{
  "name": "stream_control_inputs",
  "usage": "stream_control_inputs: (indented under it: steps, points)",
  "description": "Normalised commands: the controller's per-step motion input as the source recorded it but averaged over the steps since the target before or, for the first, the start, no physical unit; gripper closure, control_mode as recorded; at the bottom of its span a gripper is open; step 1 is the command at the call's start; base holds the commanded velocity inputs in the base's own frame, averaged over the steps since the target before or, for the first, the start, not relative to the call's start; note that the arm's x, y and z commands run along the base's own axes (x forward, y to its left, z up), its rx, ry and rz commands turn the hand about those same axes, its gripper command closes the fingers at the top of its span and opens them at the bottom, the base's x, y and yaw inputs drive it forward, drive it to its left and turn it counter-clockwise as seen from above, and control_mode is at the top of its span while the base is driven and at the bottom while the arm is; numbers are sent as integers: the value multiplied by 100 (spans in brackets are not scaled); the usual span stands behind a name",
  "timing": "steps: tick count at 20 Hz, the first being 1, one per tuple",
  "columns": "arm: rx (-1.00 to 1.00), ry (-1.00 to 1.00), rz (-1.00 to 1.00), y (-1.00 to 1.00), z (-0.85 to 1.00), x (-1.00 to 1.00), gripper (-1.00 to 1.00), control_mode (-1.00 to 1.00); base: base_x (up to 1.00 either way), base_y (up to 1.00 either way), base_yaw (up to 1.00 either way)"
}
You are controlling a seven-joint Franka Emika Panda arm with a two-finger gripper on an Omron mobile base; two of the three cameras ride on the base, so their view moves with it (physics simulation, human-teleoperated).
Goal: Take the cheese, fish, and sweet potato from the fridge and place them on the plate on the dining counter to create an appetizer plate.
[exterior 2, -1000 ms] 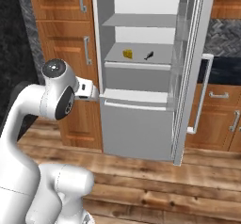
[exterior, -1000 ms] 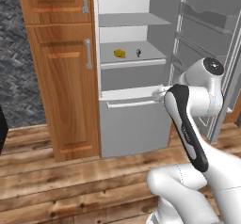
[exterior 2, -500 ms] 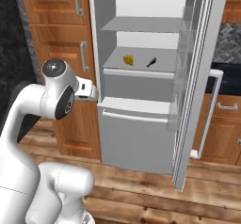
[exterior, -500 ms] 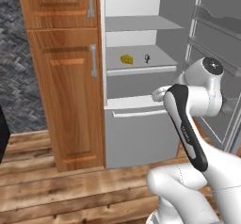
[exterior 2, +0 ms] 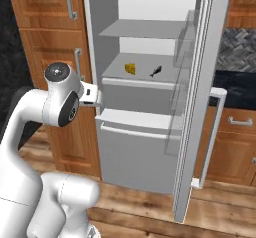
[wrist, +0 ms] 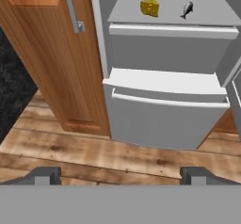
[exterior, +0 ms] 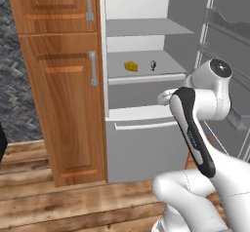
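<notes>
- End effector (wrist: 120,175): jaws spread as wide as they go, nothing between them and nothing touched. It hangs in front of the fridge, low, aimed at the drawer and the wood floor, well short of the shelf with the food.
- Fridge (exterior: 146,143): tall, light grey, its door (exterior 2: 197,107) swung wide open with racks on the inside. A wooden cabinet (exterior: 61,94) stands just beside it on the left.
- Drawer (wrist: 164,124): closed, below the food shelf, with a white bar handle along its top edge.
- Shelf (wrist: 207,13): the middle white one, carrying two of the wanted items near its middle, set back from the front edge.
- Cheese (wrist: 149,7): yellow wedge with holes, left of the fish, apart from it. I judge it light and firm, with flat sides that suit a pinch across the wedge; the sloped faces could let it squirt out if gripped near the thin end, so take it across the thick part.
- Fish (wrist: 187,10): small, dark and slender, lying right of the cheese with its thin tail towards the shelf's front. Likely very light and slippery-looking; the body is narrow, so the jaws must close nearly all the way. Grip across the thickest part of the body, not the tail.
- Sweet potato: I cannot make it out on the open shelves; it may sit where these views do not reach.
- Judgement: nothing is taken yet; the cheese looks the easier first pick, being bigger and blockier.
</notes>
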Motion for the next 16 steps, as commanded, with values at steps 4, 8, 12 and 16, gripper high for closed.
stream_control_inputs:
  steps: [4, 8, 12, 16]
  points:
    - [0, 0, 0, 0, 0, 0, -100, 100, 45, -32, 5]
    - [0, 0, 0, 0, 0, 0, -100, 100, 52, -16, 4]
    - [0, 0, 0, 0, 0, 0, -100, 100, 60, -8, 3]
    - [0, 0, 0, 0, 0, 0, -100, 100, 56, -14, 3]
